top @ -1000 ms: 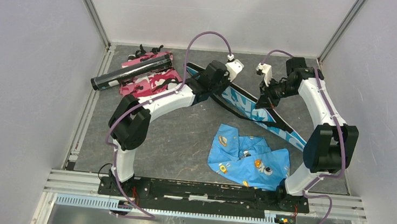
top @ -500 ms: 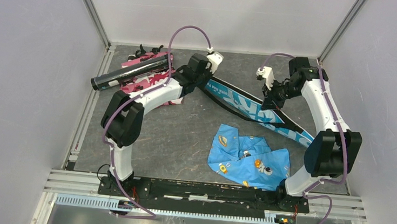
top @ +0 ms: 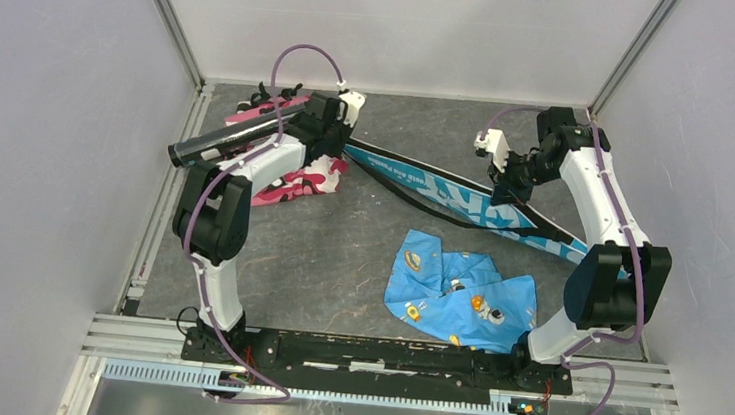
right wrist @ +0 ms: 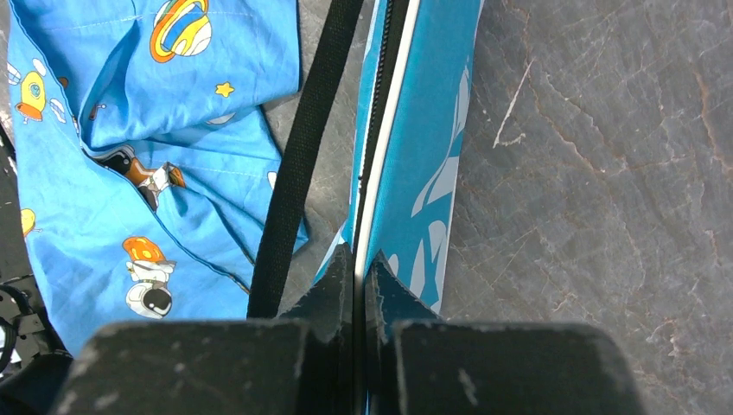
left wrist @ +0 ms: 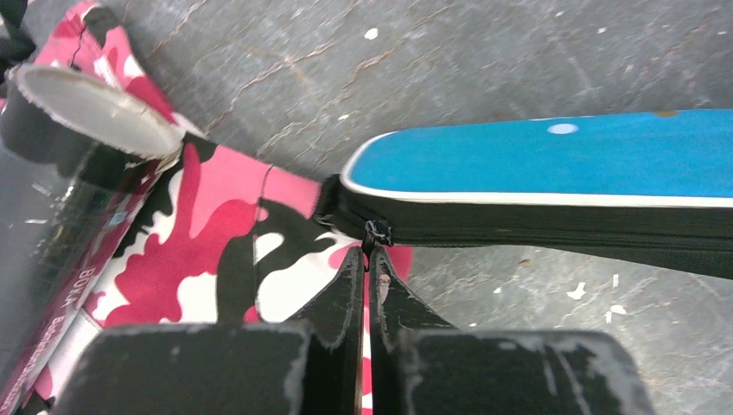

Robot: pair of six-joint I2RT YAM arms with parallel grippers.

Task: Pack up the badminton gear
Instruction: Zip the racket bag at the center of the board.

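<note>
- We see the left gripper (left wrist: 367, 252) with its jaws pressed together. The tips pinch the small black zipper pull (left wrist: 377, 232) at the narrow rounded end of the blue cover (left wrist: 536, 151).
- That end of the cover sits at the far left of the table (top: 339, 255), right at the edge of the pink camo bag (left wrist: 216, 207). We can't tell whether the two touch.
- From above, the cover lies as a long diagonal band. It runs from the left gripper across the far half of the table toward the right arm's elbow.
- The right gripper (right wrist: 357, 259) is also closed, its fingers clamped on the cover's white-piped edge partway along its length. The zipper line runs along that same edge.
- A black strap (right wrist: 302, 147) lies loose alongside the cover, on the side facing the cloth, and crosses over the cloth's edge.
- The blue cartoon-print cloth (top: 461, 296) is crumpled on the table on the near side of the cover, just beside it.
- The black tube (top: 219, 141) lies on its side on top of the pink bag at the far left, angled. The left arm passes over it.
- In the left wrist view the tube's pale-rimmed end shows near the cover's tip but apart from it. We can't tell what is inside the tube.
</note>
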